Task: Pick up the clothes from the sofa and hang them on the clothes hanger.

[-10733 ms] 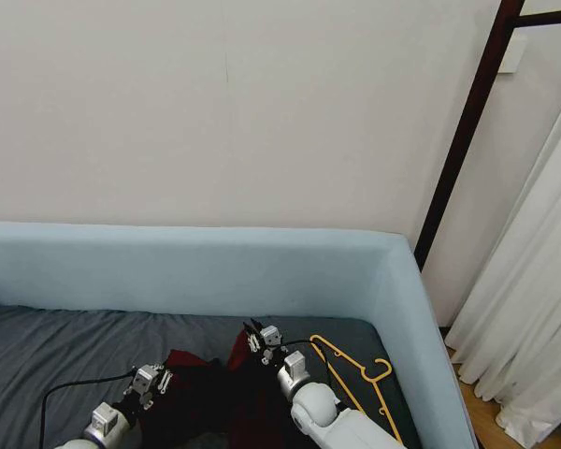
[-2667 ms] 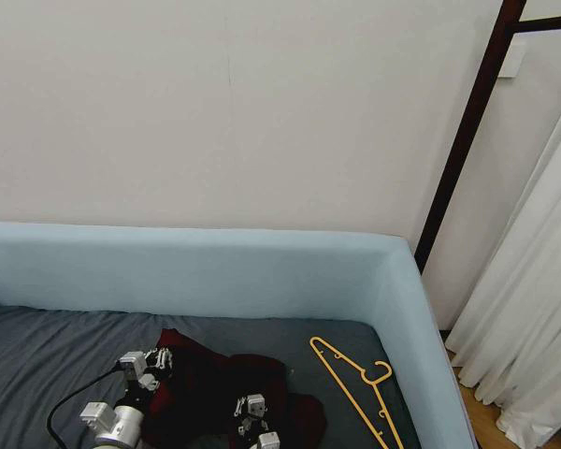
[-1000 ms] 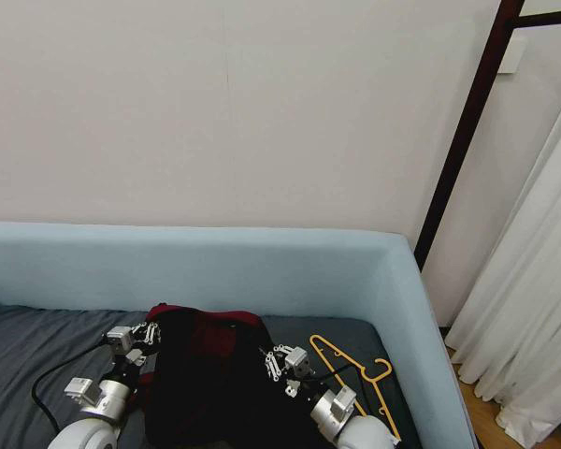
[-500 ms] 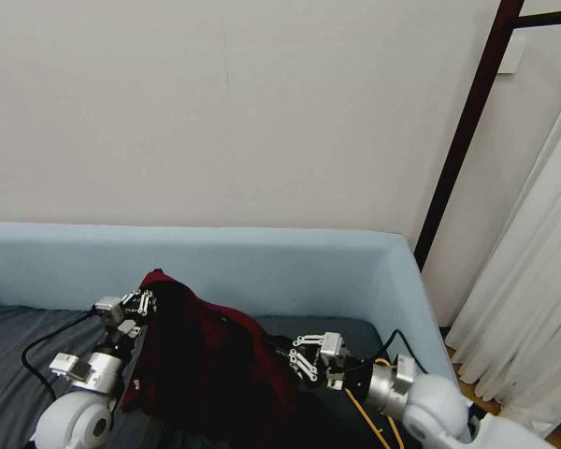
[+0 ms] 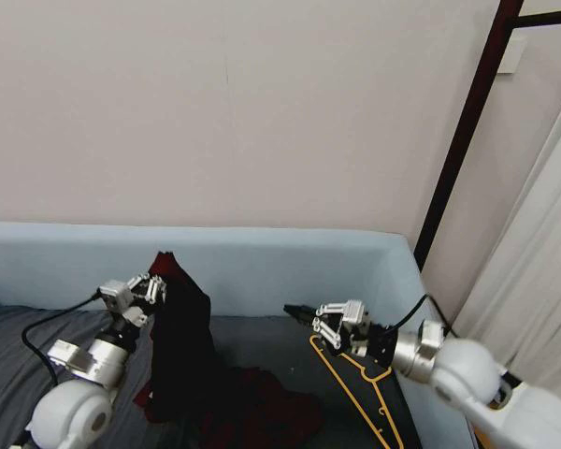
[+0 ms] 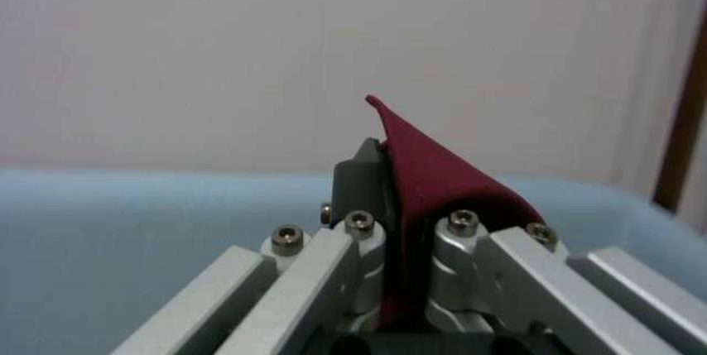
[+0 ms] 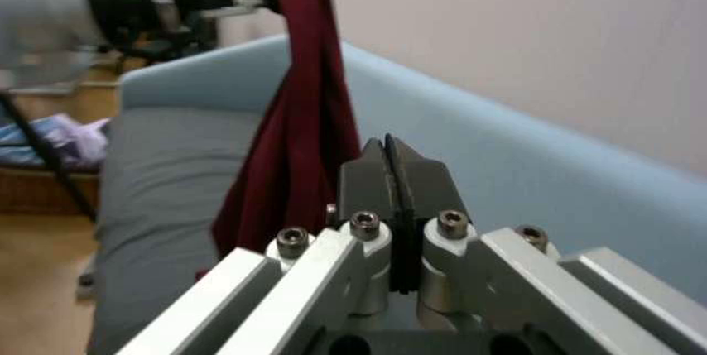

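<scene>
In the head view, at the lower left of the frame, the left gripper [image 5: 148,288] is clamped on a top fold of the dark red garment [image 5: 182,346]. The garment hangs limp, its lower part pooled on the grey seat of the pale blue sofa [image 5: 290,267]. It looks light, soft and floppy, so a second hold near the collar or shoulder would likely spread it. At lower centre the right gripper [image 5: 301,314] is closed on nothing, above the yellow hanger [image 5: 355,385]. A dark rack pole [image 5: 463,140] and a white curtain [image 5: 542,243] stand at the right. The left wrist view shows the cloth pinched tight between the fingers. The right wrist view shows that gripper's jaws together and empty, with the garment dangling beyond them in front of the sofa back.
</scene>
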Robot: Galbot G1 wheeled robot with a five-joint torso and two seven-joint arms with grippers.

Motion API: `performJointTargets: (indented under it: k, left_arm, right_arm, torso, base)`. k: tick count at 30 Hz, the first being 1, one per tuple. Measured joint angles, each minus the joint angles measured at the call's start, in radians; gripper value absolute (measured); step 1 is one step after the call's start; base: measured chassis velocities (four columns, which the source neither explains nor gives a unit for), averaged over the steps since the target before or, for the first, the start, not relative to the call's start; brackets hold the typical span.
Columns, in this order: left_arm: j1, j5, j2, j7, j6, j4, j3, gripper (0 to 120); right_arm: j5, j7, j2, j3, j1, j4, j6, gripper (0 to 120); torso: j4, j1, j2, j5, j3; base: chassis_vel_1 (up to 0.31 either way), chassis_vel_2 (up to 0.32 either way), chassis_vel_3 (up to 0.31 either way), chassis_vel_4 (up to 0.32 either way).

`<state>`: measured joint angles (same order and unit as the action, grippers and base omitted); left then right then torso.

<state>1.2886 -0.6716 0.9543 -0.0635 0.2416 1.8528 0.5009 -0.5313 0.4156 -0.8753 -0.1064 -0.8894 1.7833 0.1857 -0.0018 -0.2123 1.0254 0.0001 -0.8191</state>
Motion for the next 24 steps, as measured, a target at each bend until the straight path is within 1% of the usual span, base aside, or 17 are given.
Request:
performJointTargets:
  k: [1, 3, 4, 5, 7, 8, 9, 11, 12, 14, 15, 19, 20, 21, 24]
  left_arm:
    - [0.004, 0.018, 0.013, 0.01, -0.012, -0.034, -0.003, 0]
    - [0.004, 0.057, 0.036, 0.028, -0.024, -0.12, -0.006, 0]
    - [-0.001, 0.073, 0.047, 0.033, -0.026, -0.165, -0.009, 0]
    - [-0.001, 0.073, 0.047, 0.033, -0.026, -0.165, -0.009, 0]
    - [-0.018, 0.087, 0.072, 0.041, -0.025, -0.261, -0.011, 0]
    - [-0.024, 0.088, 0.085, 0.044, -0.024, -0.294, -0.012, 0]
    - [-0.024, 0.088, 0.085, 0.044, -0.024, -0.294, -0.012, 0]
    - [-0.036, 0.088, 0.111, 0.047, -0.016, -0.35, -0.012, 0]
    - [-0.039, 0.088, 0.123, 0.047, -0.013, -0.367, -0.012, 0]
    - [-0.042, 0.087, 0.14, 0.048, -0.009, -0.384, -0.012, 0]
    - [-0.042, 0.087, 0.14, 0.048, -0.009, -0.384, -0.012, 0]
    - [-0.043, 0.084, 0.15, 0.049, -0.007, -0.373, -0.012, 0]
    - [-0.043, 0.084, 0.15, 0.049, -0.007, -0.373, -0.012, 0]
    - [-0.043, 0.083, 0.15, 0.048, -0.006, -0.364, -0.011, 0]
    - [-0.036, 0.076, 0.147, 0.048, -0.006, -0.333, -0.008, 0]
  right_arm:
    - [0.032, -0.028, -0.056, -0.013, -0.018, -0.051, 0.021, 0]
    - [0.092, -0.086, -0.159, -0.031, -0.047, -0.153, 0.061, 0]
    - [0.116, -0.112, -0.202, -0.039, -0.059, -0.192, 0.075, 2]
    - [0.116, -0.112, -0.202, -0.039, -0.059, -0.192, 0.075, 2]
    - [0.155, -0.178, -0.278, -0.06, -0.086, -0.248, 0.086, 14]
    - [0.167, -0.206, -0.304, -0.071, -0.097, -0.262, 0.086, 17]
    - [0.167, -0.206, -0.304, -0.071, -0.097, -0.262, 0.086, 17]
    - [0.191, -0.255, -0.356, -0.096, -0.114, -0.296, 0.084, 29]
    - [0.207, -0.279, -0.38, -0.109, -0.118, -0.319, 0.084, 32]
    - [0.248, -0.342, -0.428, -0.138, -0.124, -0.368, 0.074, 40]
    - [0.248, -0.342, -0.428, -0.138, -0.124, -0.368, 0.074, 40]
    - [0.279, -0.442, -0.498, -0.19, -0.128, -0.45, 0.019, 58]
    - [0.279, -0.442, -0.498, -0.19, -0.128, -0.45, 0.019, 58]
    - [0.279, -0.458, -0.52, -0.199, -0.128, -0.472, 0.01, 62]
    - [0.27, -0.47, -0.576, -0.19, -0.125, -0.548, 0.004, 77]
  torso:
    - [0.0001, 0.0, 0.0, 0.0005, 0.0]
    - [0.0011, 0.0, 0.0, -0.0006, 0.0]
    - [0.0008, 0.0, 0.0, -0.0002, 0.0]
    - [0.0008, 0.0, 0.0, -0.0002, 0.0]
    - [0.0006, 0.0, 0.0, -0.0006, 0.0]
    - [0.0004, 0.0, 0.0, -0.0007, 0.0]
    - [0.0004, 0.0, 0.0, -0.0007, 0.0]
    - [0.0002, 0.0, 0.0, -0.0006, 0.0]
    - [0.0004, 0.0, 0.0, -0.0005, 0.0]
    - [0.0004, 0.0, 0.0, -0.0006, 0.0]
    - [0.0004, 0.0, 0.0, -0.0006, 0.0]
    - [0.0003, 0.0, 0.0, -0.0005, 0.0]
    - [0.0003, 0.0, 0.0, -0.0005, 0.0]
    - [0.0004, 0.0, 0.0, -0.0001, 0.0]
    - [0.0004, 0.0, 0.0, -0.0003, 0.0]
  base:
    - [0.0, 0.0, 0.0, 0.0]
    - [0.0, 0.0, 0.0, 0.0]
    - [0.0, 0.0, 0.0, 0.0]
    - [0.0, 0.0, 0.0, 0.0]
    - [0.0, 0.0, 0.0, 0.0]
    - [0.0, 0.0, 0.0, 0.0]
    - [0.0, 0.0, 0.0, 0.0]
    - [0.0, 0.0, 0.0, 0.0]
    - [0.0, 0.0, 0.0, 0.0]
    - [0.0, 0.0, 0.0, 0.0]
    - [0.0, 0.0, 0.0, 0.0]
    - [0.0, 0.0, 0.0, 0.0]
    - [0.0, 0.0, 0.0, 0.0]
    - [0.0, 0.0, 0.0, 0.0]
    - [0.0, 0.0, 0.0, 0.0]
